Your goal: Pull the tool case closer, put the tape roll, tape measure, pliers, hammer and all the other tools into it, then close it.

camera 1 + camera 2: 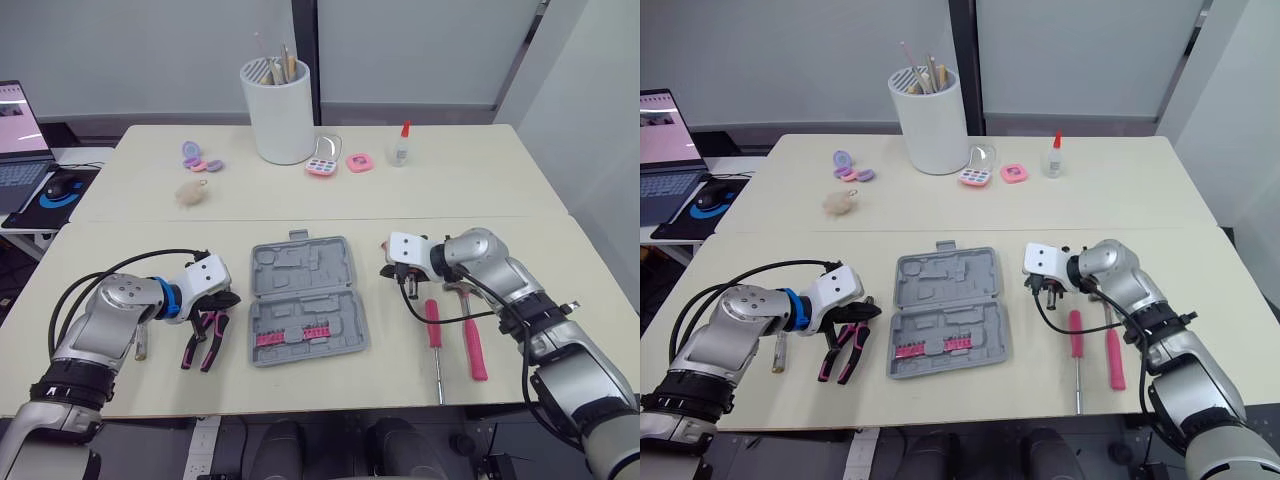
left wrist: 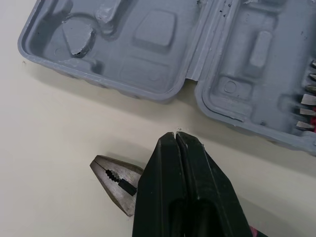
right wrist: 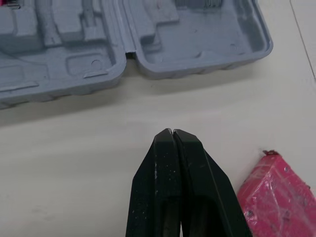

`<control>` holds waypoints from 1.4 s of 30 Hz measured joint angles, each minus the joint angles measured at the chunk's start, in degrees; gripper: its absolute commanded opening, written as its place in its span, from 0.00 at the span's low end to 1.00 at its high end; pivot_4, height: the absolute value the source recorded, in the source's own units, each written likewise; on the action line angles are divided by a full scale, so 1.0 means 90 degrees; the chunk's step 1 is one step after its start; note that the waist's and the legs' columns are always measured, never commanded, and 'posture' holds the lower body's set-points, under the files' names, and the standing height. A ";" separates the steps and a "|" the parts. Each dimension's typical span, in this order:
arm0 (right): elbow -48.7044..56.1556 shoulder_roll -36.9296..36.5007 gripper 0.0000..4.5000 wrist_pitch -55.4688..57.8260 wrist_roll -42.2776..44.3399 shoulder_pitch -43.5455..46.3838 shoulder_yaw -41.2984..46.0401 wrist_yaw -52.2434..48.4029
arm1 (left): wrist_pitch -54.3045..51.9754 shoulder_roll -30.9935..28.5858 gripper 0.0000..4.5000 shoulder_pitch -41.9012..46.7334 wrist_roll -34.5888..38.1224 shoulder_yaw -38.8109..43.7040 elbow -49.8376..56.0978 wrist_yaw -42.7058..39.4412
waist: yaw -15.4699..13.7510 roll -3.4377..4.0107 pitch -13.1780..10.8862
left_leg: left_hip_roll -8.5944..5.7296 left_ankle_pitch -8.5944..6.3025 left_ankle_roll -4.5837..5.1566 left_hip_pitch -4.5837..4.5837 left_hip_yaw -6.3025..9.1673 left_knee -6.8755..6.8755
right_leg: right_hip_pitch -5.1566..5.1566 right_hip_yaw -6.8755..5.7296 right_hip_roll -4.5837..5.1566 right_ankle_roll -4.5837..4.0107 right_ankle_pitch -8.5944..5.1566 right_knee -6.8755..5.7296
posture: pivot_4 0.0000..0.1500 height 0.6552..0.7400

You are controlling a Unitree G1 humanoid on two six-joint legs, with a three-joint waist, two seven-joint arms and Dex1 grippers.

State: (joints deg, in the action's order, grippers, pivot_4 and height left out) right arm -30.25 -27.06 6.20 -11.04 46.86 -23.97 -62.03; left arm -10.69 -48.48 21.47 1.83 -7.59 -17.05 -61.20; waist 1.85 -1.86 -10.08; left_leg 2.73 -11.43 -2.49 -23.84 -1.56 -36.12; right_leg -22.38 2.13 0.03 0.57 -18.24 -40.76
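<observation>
Both pressed together, left end effector (image 2: 176, 134) and right end effector (image 3: 172, 131) flank the open tool case (image 1: 300, 268).

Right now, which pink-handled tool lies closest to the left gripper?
The pliers, beside the left gripper, left of the case; the screwdriver and hammer lie right of it.

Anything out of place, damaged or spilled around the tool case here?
Nothing stands out: the case lies open and flat, with pliers, screwdriver and hammer lying beside it, nothing spilled or visibly broken.
</observation>
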 measured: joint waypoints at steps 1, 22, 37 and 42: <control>-0.0167 0.0068 0.00 -0.0074 -0.0048 0.0058 -0.0031 0.0020 | 0.0030 0.0020 0.00 0.0036 -0.0043 -0.0019 -0.0093 0.0027 | 0.0000 0.0000 0.0000 | -0.0001 0.0000 0.0000 0.0000 -0.0001 0.0000 | 0.0000 0.0001 0.0000 0.0000 0.0000 0.0000 | 1.00 1.00; -0.2555 0.1099 0.00 -0.1241 -0.0699 0.0704 -0.0244 0.0369 | 0.0086 0.0586 0.00 0.0472 -0.0608 -0.0437 -0.0637 0.0064 | 0.0008 0.0000 0.0000 | 0.0001 0.0000 0.0000 0.0003 0.0005 0.0000 | 0.0000 0.0003 0.0001 0.0000 0.0000 -0.0006 | 1.00 1.00; -0.1849 0.1163 0.00 -0.1132 -0.0911 0.0423 -0.0344 0.0078 | -0.0283 0.0935 0.00 0.0518 -0.0718 -0.0444 -0.0452 0.0058 | 0.0001 0.0000 0.0000 | -0.0003 0.0000 -0.0001 0.0002 0.0006 -0.0001 | 0.0001 0.0004 0.0004 0.0000 0.0000 -0.0007 | 1.00 1.00; -0.0983 0.0852 0.00 -0.0832 -0.0906 -0.0033 -0.0311 -0.0078 | -0.0485 0.1065 0.00 0.0438 -0.0717 -0.0491 -0.0163 -0.0036 | -0.0012 -0.0001 0.0001 | -0.0007 0.0000 0.0000 0.0001 0.0009 -0.0001 | 0.0003 0.0007 0.0006 0.0000 0.0000 -0.0005 | 1.00 1.00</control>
State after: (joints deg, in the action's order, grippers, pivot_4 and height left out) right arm -39.09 -19.39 -1.29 -19.19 46.56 -26.77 -62.74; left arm -15.06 -38.90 25.41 -4.62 -12.01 -18.52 -61.52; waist 1.74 -1.87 -10.08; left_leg 2.67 -11.43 -2.49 -23.84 -1.49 -36.13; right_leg -22.35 2.19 0.08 0.57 -18.24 -40.80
